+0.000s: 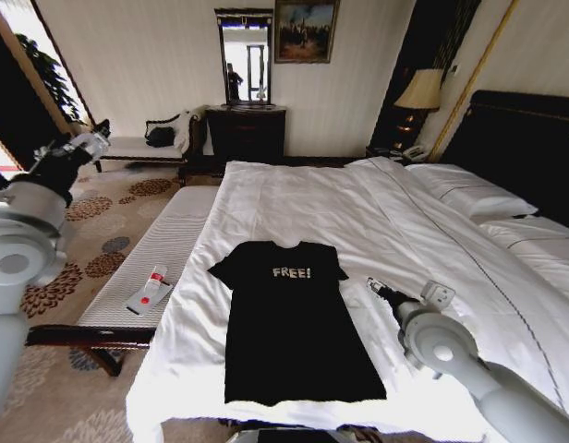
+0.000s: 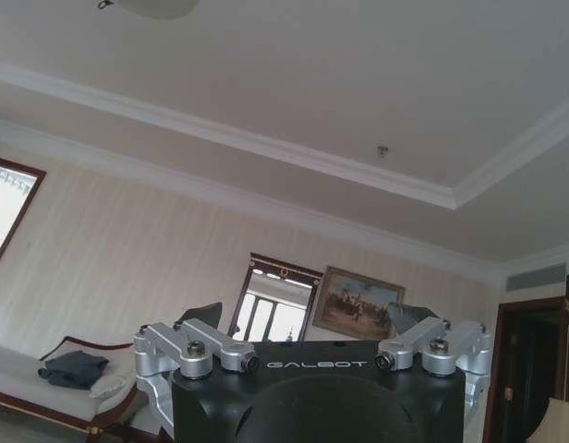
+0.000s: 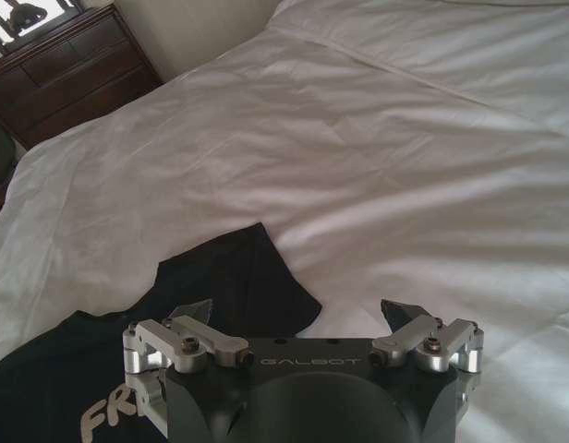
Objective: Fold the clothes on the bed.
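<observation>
The clothes, one black T-shirt (image 1: 294,323) with white "FREE!" lettering, lie flat and spread out near the foot of the bed (image 1: 358,212). My right gripper (image 1: 371,286) hovers low over the white sheet just beside the shirt's right sleeve. In the right wrist view this gripper (image 3: 296,312) is open with nothing between its fingers, and the sleeve (image 3: 257,277) lies just ahead of them. My left arm is raised at the left, away from the bed, with its gripper (image 1: 100,131) pointing upward. In the left wrist view that gripper (image 2: 305,318) is open and empty, facing the far wall and ceiling.
A narrow white striped bench (image 1: 164,245) runs along the bed's left side with a small red-and-white item (image 1: 151,288) on it. White pillows (image 1: 469,194) and a dark headboard (image 1: 529,148) are at the right. A dark dresser (image 1: 246,134) and a chaise (image 1: 137,146) stand by the far wall.
</observation>
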